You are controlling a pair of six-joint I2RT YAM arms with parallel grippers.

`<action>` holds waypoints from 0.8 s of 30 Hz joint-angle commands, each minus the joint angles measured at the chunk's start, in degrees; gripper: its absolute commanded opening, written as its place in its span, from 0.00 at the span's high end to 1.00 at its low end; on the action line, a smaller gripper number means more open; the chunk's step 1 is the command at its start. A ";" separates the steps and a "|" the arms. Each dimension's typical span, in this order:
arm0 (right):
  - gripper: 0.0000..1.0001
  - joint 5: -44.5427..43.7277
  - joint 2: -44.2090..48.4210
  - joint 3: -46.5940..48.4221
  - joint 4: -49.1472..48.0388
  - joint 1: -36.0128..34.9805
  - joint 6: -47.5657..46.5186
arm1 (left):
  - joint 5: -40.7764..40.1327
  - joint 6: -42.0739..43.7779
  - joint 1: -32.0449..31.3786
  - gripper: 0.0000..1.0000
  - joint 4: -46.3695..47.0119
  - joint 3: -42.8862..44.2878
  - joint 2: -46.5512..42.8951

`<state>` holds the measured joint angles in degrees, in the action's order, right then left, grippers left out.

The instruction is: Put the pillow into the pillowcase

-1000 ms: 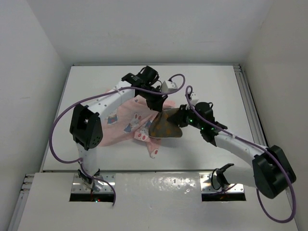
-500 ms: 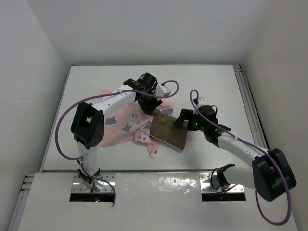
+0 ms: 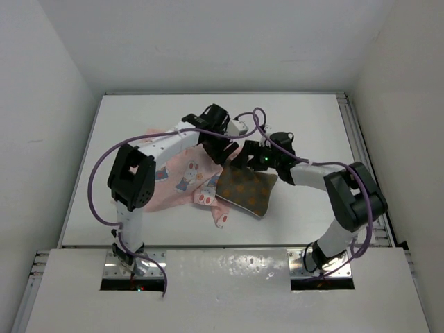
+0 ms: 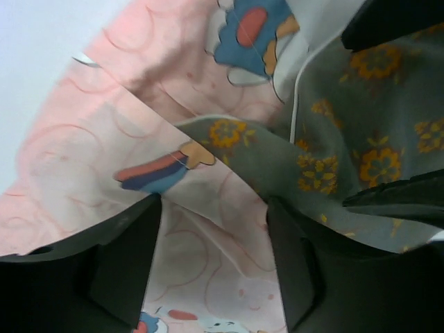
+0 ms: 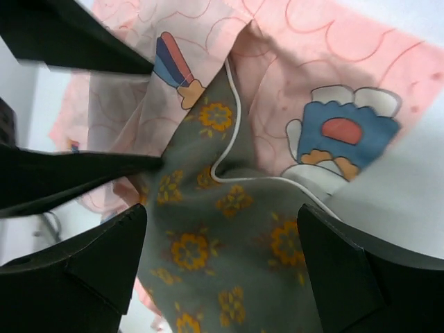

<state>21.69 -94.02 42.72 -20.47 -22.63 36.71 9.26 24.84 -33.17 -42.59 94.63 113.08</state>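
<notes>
The pillow (image 3: 244,190), brown-grey with orange flowers and white piping, lies flat on the table. Its far left corner is tucked under an edge of the pink pillowcase (image 3: 179,171), which lies crumpled to its left. My left gripper (image 3: 223,148) stands open over that edge, pink cloth (image 4: 208,236) lying loose between its fingers (image 4: 118,263). My right gripper (image 3: 243,157) is open at the pillow's far corner, right beside the left one. Its wide-apart fingers (image 5: 347,277) straddle the pillow fabric (image 5: 229,250) without pinching it. The pillowcase's opening is hidden in folds.
White table (image 3: 305,125) with walls close on three sides and a raised rail (image 3: 357,139) along the right edge. Purple cables (image 3: 260,118) loop over both wrists above the cloth. Both arm bases stand at the near edge.
Both grippers have opened. The pillow, earlier lifted and bunched, dropped flat onto the table. The right gripper drew back, then swung in to the pillow's far corner beside the left gripper.
</notes>
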 commanded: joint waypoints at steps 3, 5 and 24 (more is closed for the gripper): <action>0.16 6.60 -5.72 0.26 -14.07 -1.97 9.96 | 2.08 -1.81 0.91 0.50 2.60 -1.82 2.14; 0.17 7.57 -7.05 0.43 -13.81 -3.29 11.10 | 3.57 -2.34 1.09 0.78 1.02 0.98 3.63; 1.00 10.66 -5.56 3.33 -33.06 -4.35 24.47 | 24.40 4.69 -0.76 1.00 -8.30 14.88 -2.77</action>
<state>31.77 -103.70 41.76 -43.88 -26.13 59.81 23.29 27.97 -31.46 -50.33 105.56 115.92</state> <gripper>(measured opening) 0.013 0.043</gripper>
